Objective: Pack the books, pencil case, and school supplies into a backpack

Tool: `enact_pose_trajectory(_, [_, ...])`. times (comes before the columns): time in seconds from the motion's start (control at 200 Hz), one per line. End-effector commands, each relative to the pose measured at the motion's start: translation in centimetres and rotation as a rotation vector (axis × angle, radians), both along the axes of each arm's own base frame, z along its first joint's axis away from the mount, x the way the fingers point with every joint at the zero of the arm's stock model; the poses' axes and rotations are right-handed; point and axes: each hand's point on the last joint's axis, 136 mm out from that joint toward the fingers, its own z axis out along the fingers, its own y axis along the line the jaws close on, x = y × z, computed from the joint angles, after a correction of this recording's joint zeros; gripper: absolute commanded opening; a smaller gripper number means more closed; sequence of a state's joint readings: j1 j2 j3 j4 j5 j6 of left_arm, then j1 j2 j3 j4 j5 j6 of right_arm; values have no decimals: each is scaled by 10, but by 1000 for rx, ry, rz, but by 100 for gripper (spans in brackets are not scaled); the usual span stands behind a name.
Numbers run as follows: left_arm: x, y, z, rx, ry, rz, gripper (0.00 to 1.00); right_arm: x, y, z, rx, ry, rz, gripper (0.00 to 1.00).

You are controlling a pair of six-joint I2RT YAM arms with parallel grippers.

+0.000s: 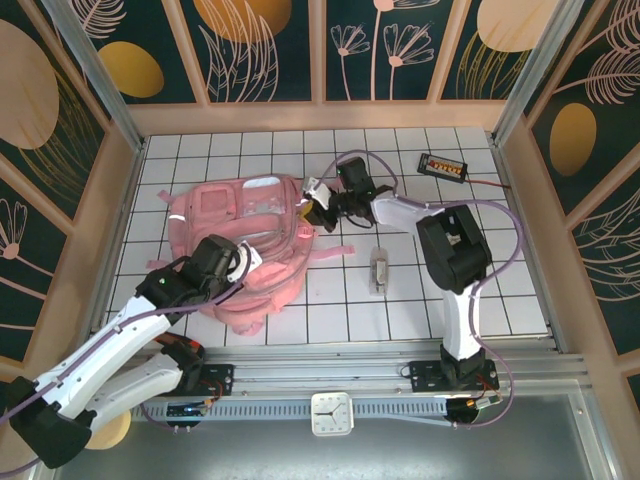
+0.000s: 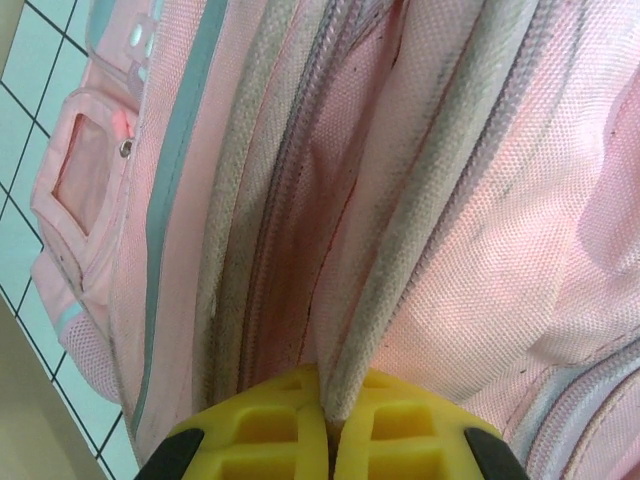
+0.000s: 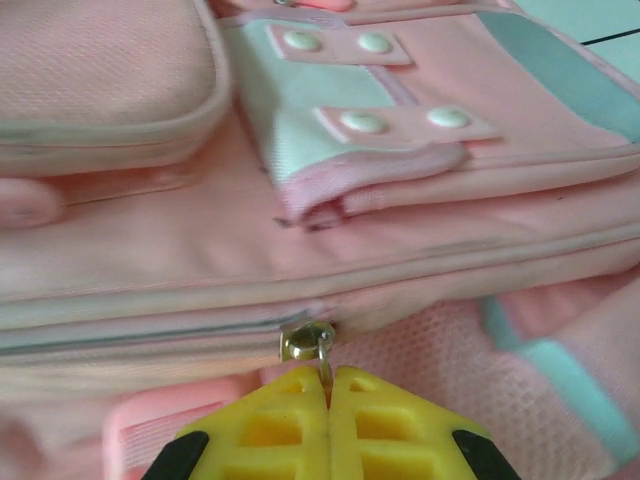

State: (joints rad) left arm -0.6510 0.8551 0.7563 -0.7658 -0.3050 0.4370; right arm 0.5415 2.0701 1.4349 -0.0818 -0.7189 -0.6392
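The pink backpack [image 1: 225, 215] lies flat on the tiled table, left of centre. Over its middle my left gripper [image 1: 248, 258] is shut on a strip of grey-white trim [image 2: 420, 250] beside the zip, with the yellow fingers [image 2: 270, 430] pinching its lower end. My right gripper [image 1: 312, 212] is at the bag's right side. It is shut on the metal zipper pull [image 3: 308, 342], whose tab runs down between the yellow fingers [image 3: 390, 425]. The books, pencil case and school supplies are hidden or out of view.
A small grey object [image 1: 378, 270] lies on the tiles right of the bag. A black device with orange dots [image 1: 443, 165] sits at the back right, its wire trailing right. Wooden walls close in the table [image 1: 330, 310] on three sides.
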Motion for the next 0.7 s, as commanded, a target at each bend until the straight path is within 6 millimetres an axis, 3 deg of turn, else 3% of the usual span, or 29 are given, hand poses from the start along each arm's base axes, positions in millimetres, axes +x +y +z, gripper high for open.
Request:
enact_pose_trajectory(0.0, [-12, 19, -1, 64, 19, 23, 0, 42, -24, -27, -116, -1, -96, 0])
enact_pose_trajectory(0.115, [-17, 21, -4, 79, 38, 11, 0, 55, -20, -42, -154, 2, -100, 0])
enact_pose_trajectory(0.22, [-16, 19, -5, 68, 39, 8, 0, 59, -14, -35, -127, 13, -110, 0])
enact_pose_trajectory(0.27, [-10, 13, 1, 35, 11, 11, 12, 58, -14, -27, -110, 25, -126, 17])
enact_pose_trajectory(0.33, [-4, 8, 10, 1, -12, 20, 35, 53, -18, -8, -81, 12, -148, 38])
enact_pose_trajectory(0.39, [0, 2, 19, -39, -29, 27, 56, 45, -25, 13, -54, -10, -172, 46])
enact_pose_trajectory(0.56, [13, -9, 47, -161, -86, 94, 61, 8, -38, 69, 32, -61, -150, 52])
enact_pose_trajectory(0.635, [20, -14, 63, -255, -119, 152, 73, -7, -36, 93, 86, -131, -126, 53])
enact_pose_trajectory(0.696, [23, -17, 72, -323, -133, 203, 77, -15, -35, 113, 157, -172, -135, 57])
